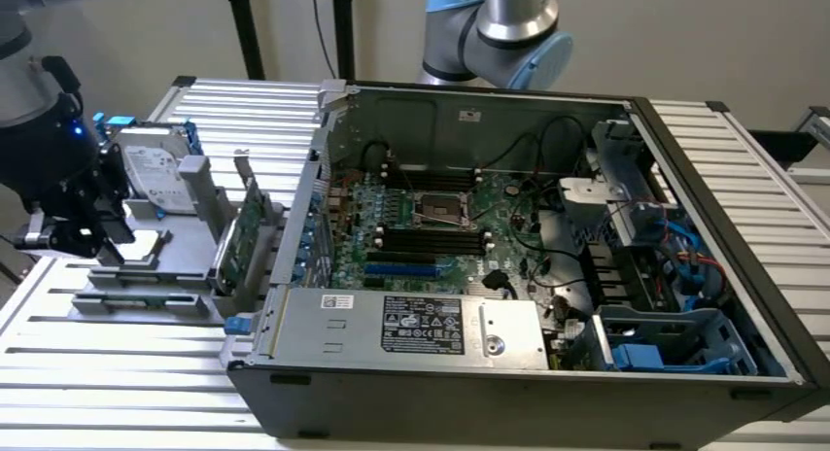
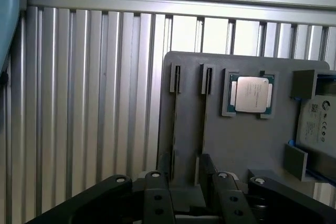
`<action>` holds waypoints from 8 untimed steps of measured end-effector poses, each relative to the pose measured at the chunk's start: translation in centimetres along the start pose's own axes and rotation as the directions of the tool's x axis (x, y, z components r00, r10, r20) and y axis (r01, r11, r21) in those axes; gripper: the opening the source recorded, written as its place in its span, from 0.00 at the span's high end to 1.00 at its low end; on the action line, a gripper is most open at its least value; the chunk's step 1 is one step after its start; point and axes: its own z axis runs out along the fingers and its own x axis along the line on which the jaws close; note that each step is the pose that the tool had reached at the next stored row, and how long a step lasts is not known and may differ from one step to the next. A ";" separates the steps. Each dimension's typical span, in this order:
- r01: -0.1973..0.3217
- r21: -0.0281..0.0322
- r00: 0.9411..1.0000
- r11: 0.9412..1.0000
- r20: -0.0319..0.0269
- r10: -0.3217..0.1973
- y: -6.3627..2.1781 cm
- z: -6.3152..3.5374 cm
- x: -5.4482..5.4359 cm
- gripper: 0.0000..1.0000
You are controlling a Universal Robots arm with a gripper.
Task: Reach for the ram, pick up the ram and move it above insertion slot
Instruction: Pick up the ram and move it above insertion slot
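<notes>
Hovering with jaws apart and empty, the black metal gripper (image 2: 184,170) straddles a narrow groove of the flat grey plastic holder (image 2: 241,140), where the ram (image 2: 174,114), a thin flat board, seems to stand edge-on. A descent slightly off centre could strike the groove wall or jam the board.

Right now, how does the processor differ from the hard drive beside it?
The processor is small and square; the hard drive is much larger and oblong. The processor lies flat in a recess of the grey holder; the hard drive lies flat between brackets. The processor's top is plain metal; the hard drive's face carries a white label. Both sit on the same holder.
</notes>
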 end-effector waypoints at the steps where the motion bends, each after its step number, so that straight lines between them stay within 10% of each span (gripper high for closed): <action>1: 0.000 0.000 1.000 1.000 0.000 0.000 0.00 0.18 0.0 0.64; 8: 0.000 0.000 1.000 1.000 0.000 0.000 -0.02 1.46 0.4 0.64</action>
